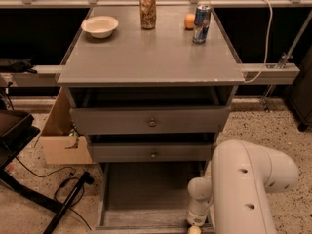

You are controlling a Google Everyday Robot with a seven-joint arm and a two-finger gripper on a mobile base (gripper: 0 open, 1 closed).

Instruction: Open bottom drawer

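The bottom drawer [148, 191] of the grey cabinet stands pulled far out toward me, and its plain grey floor shows. Its front lies along the lower edge of the view, and its knob is out of view. The mid drawer [152, 153] and the top drawer [151, 122] above it each show a small round knob; both stand slightly out. My white arm [246, 189] comes in from the lower right. My gripper [195, 228] hangs from the wrist at the drawer's front right corner, mostly cut off by the frame's edge.
On the cabinet top stand a white bowl [100, 26], a brown can [147, 11], an orange [189, 21] and a blue can [201, 24]. A cardboard box [61, 140] sits at the left of the cabinet. A black stand and cables [63, 204] lie on the floor at the left.
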